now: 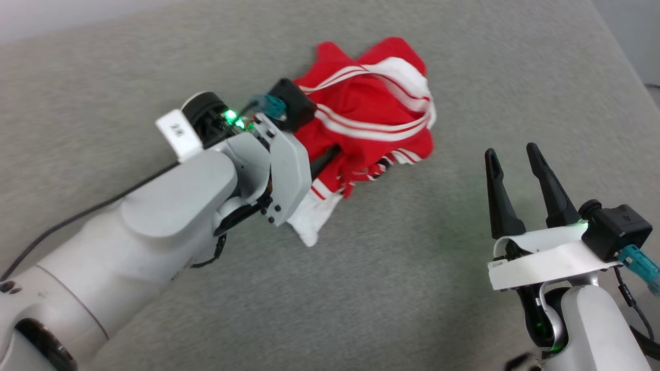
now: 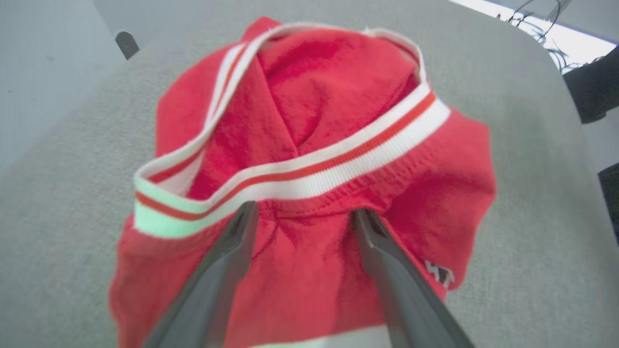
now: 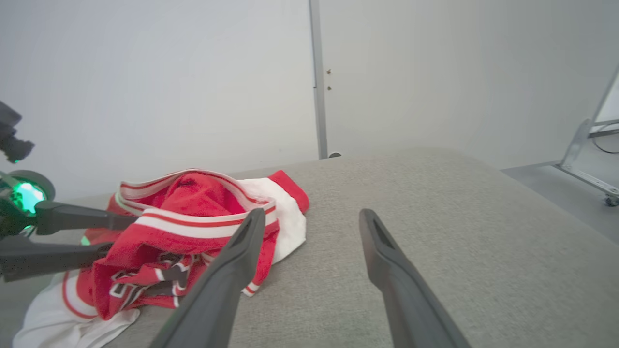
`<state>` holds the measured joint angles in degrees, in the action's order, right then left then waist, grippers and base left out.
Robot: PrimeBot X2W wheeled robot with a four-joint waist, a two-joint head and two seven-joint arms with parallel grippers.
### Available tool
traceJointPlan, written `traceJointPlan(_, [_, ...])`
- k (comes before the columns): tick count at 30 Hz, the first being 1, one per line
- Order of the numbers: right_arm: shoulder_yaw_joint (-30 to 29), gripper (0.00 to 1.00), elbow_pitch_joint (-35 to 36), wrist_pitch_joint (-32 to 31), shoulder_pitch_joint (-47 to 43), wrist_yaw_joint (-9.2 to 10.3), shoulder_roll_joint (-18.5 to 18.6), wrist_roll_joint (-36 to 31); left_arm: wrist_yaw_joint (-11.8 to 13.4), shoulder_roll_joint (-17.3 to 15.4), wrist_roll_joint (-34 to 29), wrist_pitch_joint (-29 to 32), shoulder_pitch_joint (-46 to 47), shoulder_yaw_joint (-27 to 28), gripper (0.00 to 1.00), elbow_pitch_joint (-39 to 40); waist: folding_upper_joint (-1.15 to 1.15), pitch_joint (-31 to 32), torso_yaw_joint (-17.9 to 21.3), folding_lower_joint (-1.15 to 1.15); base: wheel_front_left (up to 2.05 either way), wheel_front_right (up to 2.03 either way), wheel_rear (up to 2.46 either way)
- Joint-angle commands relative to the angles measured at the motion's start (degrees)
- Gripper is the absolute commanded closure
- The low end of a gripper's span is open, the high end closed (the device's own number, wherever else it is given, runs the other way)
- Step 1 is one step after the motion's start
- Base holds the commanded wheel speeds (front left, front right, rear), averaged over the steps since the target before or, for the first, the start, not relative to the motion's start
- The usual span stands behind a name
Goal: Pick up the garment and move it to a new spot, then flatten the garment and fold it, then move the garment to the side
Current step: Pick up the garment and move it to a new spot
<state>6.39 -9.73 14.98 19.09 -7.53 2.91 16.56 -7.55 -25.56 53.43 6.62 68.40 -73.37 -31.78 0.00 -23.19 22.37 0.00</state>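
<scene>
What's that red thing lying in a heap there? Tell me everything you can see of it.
The shirt is red, knit-looking cloth with white sections and white bands carrying a red stripe at neck and armholes. A small dark-and-white mark shows on the front. It lies crumpled in a loose heap, unfolded, on the grey fabric surface. The left gripper spreads its open fingers over it, seemingly touching without pinching. The right gripper stands apart.

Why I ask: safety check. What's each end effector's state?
Left end effector: open over the crumpled red jersey with white striped trim, not gripping.
Right end effector: open, empty.
</scene>
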Motion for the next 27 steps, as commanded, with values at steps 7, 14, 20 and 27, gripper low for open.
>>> traceJointPlan(7, [-1.2, 0.0, -2.0, 0.3, -1.7, 0.08, 0.1, -4.4, 0.1, -0.4, 9.2, -12.8, -2.7, 0.0, 0.0, -0.9, 0.0, 9.4, -11.4, 0.0, 0.0, 0.0, 0.0])
traceJointPlan(14, [-3.7, 0.0, -4.1, 0.3, -5.1, 0.08, 0.0, -8.3, 0.1, -1.6, 13.5, -20.8, -13.2, 0.3, 0.0, -3.9, 0.0, 14.3, -17.5, 0.0, 0.0, 0.0, 0.0])
traceJointPlan(20, [-5.9, 0.0, -5.1, 0.2, -9.0, 0.08, 0.7, -10.1, 0.1, -2.2, 11.7, -21.8, -22.7, 5.7, 0.0, -6.5, 0.0, 16.9, -22.7, 0.0, 0.0, 0.0, 0.0])
traceJointPlan(27, [-7.7, 0.0, -5.4, 0.2, -13.8, 0.08, 1.6, -10.0, 0.8, -1.1, 3.0, -21.7, -37.6, 25.9, 0.0, -4.2, 0.0, 20.2, -26.5, 0.0, 0.0, 0.0, 0.0])
